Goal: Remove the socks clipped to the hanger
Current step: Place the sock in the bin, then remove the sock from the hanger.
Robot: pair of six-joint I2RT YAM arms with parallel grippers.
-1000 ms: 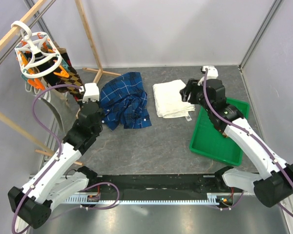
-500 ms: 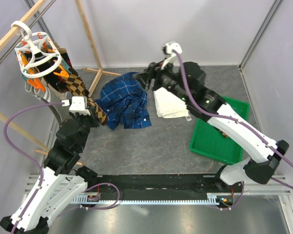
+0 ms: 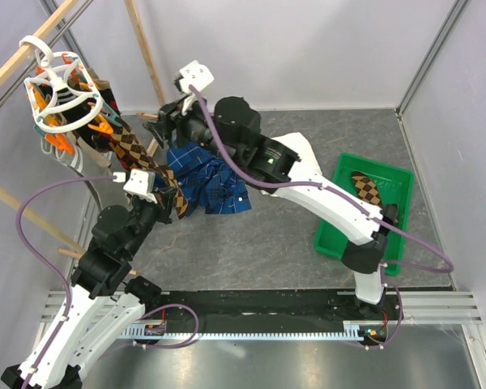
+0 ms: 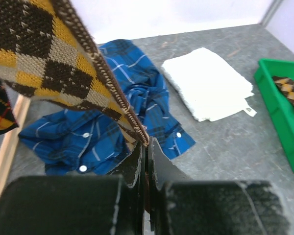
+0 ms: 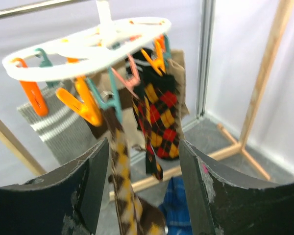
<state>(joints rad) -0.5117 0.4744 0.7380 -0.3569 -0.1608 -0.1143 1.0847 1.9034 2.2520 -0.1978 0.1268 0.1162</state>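
Grey table (image 3: 267, 235) below, left fingers (image 4: 133, 164) clamp the argyle sock (image 4: 39, 49) taut, five o'clock of the hanger (image 5: 83, 48); wide right fingers (image 5: 90, 186) should pinch its clip (image 5: 112, 100).

Just the background clutter on the grey desk (image 3: 259, 243)
A crumpled blue plaid shirt (image 3: 219, 190) lies toward the left, with a folded white towel (image 4: 208, 83) just beside it. There's a green tray (image 4: 284, 142) farther right, well apart from the shirt, and wooden rack poles (image 3: 146, 57) stand at the back left.
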